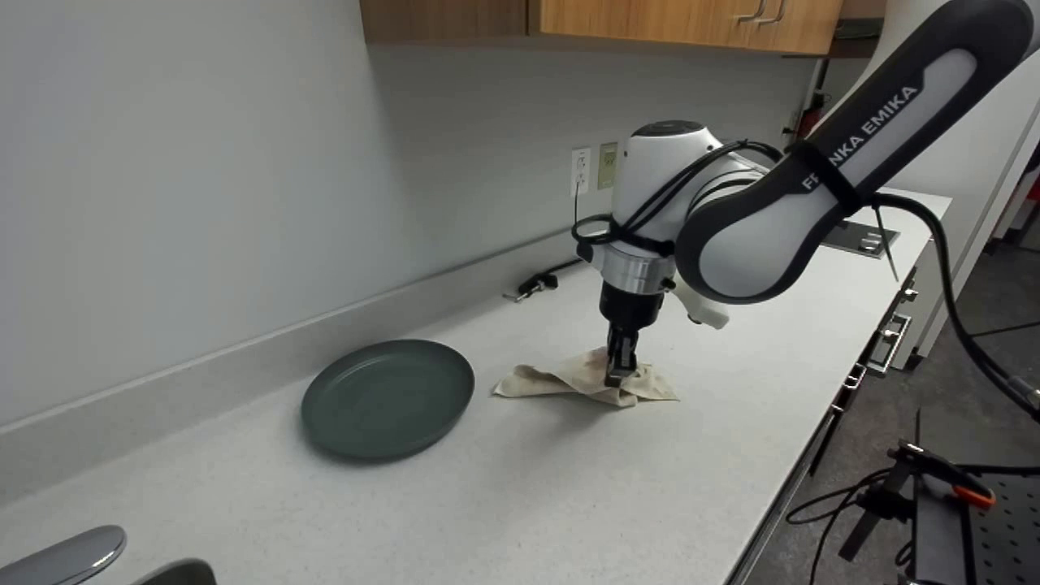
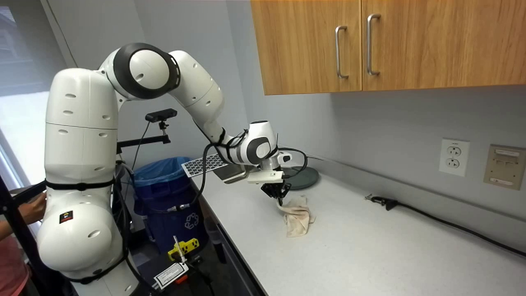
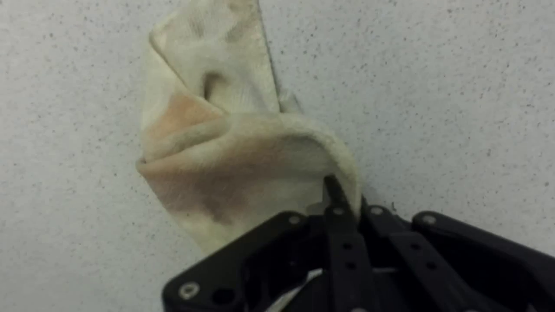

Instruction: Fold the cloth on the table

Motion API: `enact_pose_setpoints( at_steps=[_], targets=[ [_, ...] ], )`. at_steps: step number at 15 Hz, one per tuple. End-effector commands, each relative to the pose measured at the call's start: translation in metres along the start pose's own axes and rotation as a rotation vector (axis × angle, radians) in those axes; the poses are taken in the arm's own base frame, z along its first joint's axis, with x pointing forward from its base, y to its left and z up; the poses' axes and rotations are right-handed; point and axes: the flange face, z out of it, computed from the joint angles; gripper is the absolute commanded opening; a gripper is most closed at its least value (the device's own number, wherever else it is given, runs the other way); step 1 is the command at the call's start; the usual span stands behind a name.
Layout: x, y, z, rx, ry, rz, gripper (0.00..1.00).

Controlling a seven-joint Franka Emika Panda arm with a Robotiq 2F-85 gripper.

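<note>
One edge of the crumpled, cream fabric cloth [image 3: 234,173] with pinkish patches is pinched in my black gripper [image 3: 350,197], whose two fingers are clamped together on it at the cloth's near right in the wrist view. The rest lies creased on the white, speckled desk [image 1: 487,504]; its far part serves, I think, as the anchor against which the held edge can be drawn over. In an exterior view the cloth [image 2: 298,222] bends up to my gripper, so I judge the lift slight. I take this for mid-fold: the layers lie uneven. In an exterior view the round, dark-green plate [image 1: 388,400] sits left, near the cloth but apart, probably leaving the fold room. Releasing too high might let the edge spring back.
</note>
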Motion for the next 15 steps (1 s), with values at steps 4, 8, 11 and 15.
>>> enact_pose_setpoints(
  at_steps=[4, 8, 11, 15],
  targets=[
    [-0.014, 0.003, 0.023, 0.024, -0.059, 0.001, 0.51],
    [-0.010, 0.006, 0.022, 0.012, -0.059, 0.010, 0.80],
    [-0.005, 0.009, 0.014, -0.007, -0.066, 0.047, 0.99],
    [0.007, 0.014, 0.006, -0.035, -0.047, 0.061, 1.00]
  ],
)
